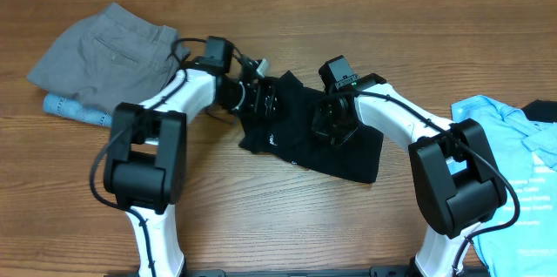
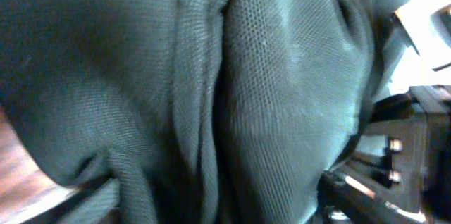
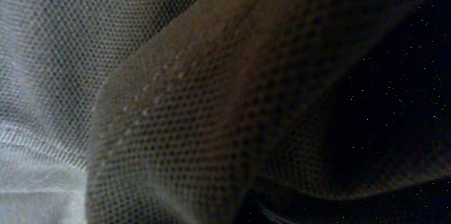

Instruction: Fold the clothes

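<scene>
Black trousers (image 1: 359,157) pressed against both jaws, mesh filling both wrist views; jaw opening cannot tell. Left gripper (image 1: 261,98) at one end, right gripper (image 1: 333,120) mid-length. Long axis runs from left jaws past right jaws.

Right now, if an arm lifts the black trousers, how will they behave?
Probably floppy: the trousers lie crumpled, with soft folds in the left wrist view. Likely light; the mesh looks thin. Textured weave, so probably not slippery.

black trousers (image 1: 348,151) | bunched, partly folded | table centre, small white logo
</scene>
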Motion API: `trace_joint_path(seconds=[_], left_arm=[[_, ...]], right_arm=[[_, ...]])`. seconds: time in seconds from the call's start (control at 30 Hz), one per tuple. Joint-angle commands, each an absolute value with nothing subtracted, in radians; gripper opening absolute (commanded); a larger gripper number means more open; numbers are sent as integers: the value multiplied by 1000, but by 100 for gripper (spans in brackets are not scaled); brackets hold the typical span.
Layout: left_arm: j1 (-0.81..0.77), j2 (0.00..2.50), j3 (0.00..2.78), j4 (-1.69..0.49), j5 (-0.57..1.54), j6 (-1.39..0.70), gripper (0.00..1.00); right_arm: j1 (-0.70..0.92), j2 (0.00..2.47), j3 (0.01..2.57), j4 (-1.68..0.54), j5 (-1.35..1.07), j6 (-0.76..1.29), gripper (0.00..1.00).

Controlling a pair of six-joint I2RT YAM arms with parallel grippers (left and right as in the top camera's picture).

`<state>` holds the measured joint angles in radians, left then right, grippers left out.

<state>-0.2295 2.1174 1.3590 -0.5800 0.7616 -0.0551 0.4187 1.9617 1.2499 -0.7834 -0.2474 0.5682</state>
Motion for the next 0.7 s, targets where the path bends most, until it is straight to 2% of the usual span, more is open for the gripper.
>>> trace_joint_path(seconds=[0.0, 0.07, 0.13, 0.23, 0.4, 0.5, 0.67], left_arm=[[-269, 2204, 1303, -605, 620, -120, 52], [-259, 2203, 1307, -633, 619, -123, 23], [-237, 2198, 1322, -678, 617, -117, 16], [-182, 2178, 1382, -805, 598, -88, 12], [-63, 2101, 1618, -1141, 434, -2, 11], [-32, 2055, 1776, -1260, 391, 16, 15], [-81, 1983, 1882, -1328, 391, 4, 32]], right_arm=[[419, 1987, 1246, -785, -257, 573, 4], [419, 1986, 1248, -794, -256, 572, 4], [419, 1977, 1259, -817, -252, 569, 4], [418, 1931, 1290, -864, -219, 546, 4], [418, 1812, 1383, -1016, -82, 520, 4], [418, 1781, 1398, -1032, -76, 516, 5], [418, 1783, 1393, -1026, -80, 517, 5]])
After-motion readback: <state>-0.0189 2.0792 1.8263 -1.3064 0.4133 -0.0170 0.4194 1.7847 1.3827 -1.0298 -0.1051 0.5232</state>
